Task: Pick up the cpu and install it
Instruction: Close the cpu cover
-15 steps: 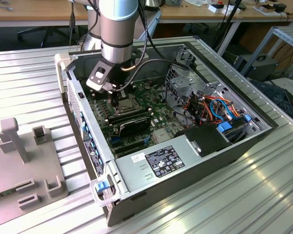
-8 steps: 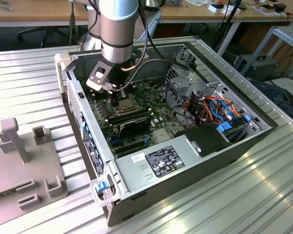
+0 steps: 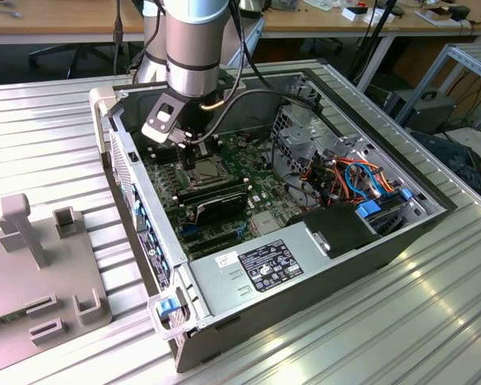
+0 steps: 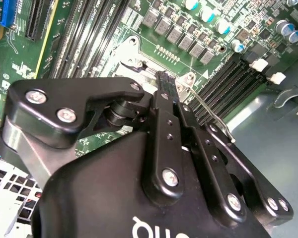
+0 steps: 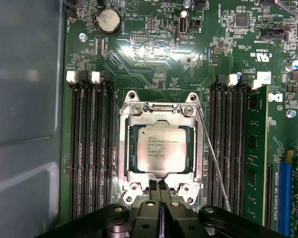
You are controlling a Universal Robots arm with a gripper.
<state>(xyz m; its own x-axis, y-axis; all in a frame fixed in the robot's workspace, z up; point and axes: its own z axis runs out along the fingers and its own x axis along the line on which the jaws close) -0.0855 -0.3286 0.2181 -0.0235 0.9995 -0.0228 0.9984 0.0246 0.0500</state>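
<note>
Cpu [image 5: 161,148] lies in socket [image 5: 161,110] (pincer [image 5: 159,186] closed, empty, just beside).

A robotics lab or workshop: a robot arm [image 3: 194,48] over an opened computer case [image 3: 385,249] on a ribbed aluminium counter [image 3: 48,104], wooden desks [image 3: 56,16] along the top, a metal rack [image 3: 473,60] upper right.

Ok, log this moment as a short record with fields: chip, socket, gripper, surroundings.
cpu: lying flat in the socket, silver top up
metal frame: surrounds the cpu, bolted to the green motherboard
lever: thin wire rod running along one side of the frame
gripper: shut, nothing between its tips, at the frame's edge, clear of the cpu
setting: open computer case on a ribbed metal table
</note>
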